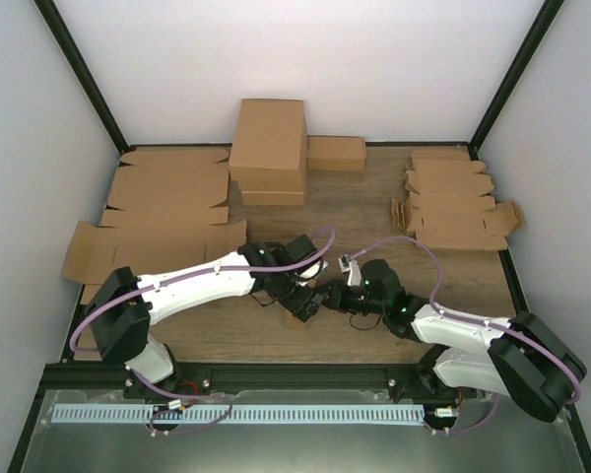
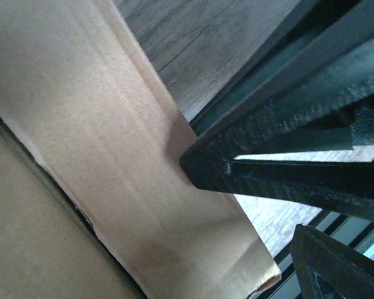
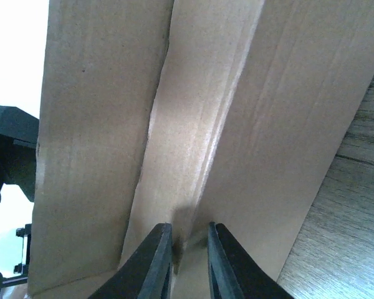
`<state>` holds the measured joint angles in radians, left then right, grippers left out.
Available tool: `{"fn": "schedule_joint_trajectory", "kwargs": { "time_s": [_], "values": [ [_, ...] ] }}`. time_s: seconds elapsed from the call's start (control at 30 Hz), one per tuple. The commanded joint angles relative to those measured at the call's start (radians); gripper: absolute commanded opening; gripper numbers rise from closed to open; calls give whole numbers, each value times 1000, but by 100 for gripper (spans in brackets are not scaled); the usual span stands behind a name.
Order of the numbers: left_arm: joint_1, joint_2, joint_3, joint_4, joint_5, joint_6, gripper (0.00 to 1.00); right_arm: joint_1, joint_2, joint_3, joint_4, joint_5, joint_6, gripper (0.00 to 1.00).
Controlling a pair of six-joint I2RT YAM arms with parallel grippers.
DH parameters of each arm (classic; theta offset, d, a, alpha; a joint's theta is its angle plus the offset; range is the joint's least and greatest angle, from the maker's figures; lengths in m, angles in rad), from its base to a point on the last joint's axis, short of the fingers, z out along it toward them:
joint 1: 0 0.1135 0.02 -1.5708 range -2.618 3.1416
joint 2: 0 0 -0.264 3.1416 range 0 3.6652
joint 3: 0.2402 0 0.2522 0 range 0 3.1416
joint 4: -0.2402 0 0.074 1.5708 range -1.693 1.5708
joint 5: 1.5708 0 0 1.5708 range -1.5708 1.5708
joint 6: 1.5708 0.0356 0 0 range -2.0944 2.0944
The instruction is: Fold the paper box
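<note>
The box (image 1: 297, 317) sits at 6 o'clock on the table (image 1: 374, 197), mostly hidden in the top view between the two grippers. The right gripper (image 3: 190, 230) has its fingers narrow, their tips at a crease of the box (image 3: 193, 124). The left gripper (image 1: 301, 296) presses one finger against a panel (image 2: 81, 124); whether its fingers hold anything I cannot tell.

The card is probably light and thin. It should be stiff across a panel but weak at creases, so grip close to a fold line. The arms crowd each other here.

Farther out, sheets (image 1: 167, 197) lie at 10 o'clock, a stack (image 1: 268, 148) at 12 and blanks (image 1: 453, 197) at 2, all well apart.
</note>
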<state>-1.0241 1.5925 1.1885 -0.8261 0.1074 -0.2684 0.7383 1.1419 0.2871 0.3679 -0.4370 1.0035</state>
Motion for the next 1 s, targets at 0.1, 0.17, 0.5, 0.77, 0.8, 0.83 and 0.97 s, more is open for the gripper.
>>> {"fn": "schedule_joint_trajectory", "kwargs": {
  "time_s": [0.1, 0.17, 0.5, 0.77, 0.8, 0.83, 0.97],
  "values": [
    [-16, 49, 52, -50, -102, -36, 87, 3, 9, 72, 8, -21, -14, 18],
    [-16, 53, 53, -53, -120, -39, 84, 3, -2, 90, -42, 12, -37, 19],
    [-16, 33, 32, -60, -109, 22, 81, -74, -140, 166, -353, 166, -197, 35],
    [-17, -23, 17, -87, -10, 169, 70, -145, -176, 251, -420, 292, -603, 41],
    [-17, -25, 15, -88, -5, 178, 69, -148, -154, 267, -419, 292, -649, 41],
    [-16, -26, 15, -90, 0, 185, 68, -151, -131, 279, -414, 273, -697, 41],
    [-17, -39, -2, -87, 2, 202, 67, -170, -66, 316, -400, 240, -848, 42]
  ]
}}
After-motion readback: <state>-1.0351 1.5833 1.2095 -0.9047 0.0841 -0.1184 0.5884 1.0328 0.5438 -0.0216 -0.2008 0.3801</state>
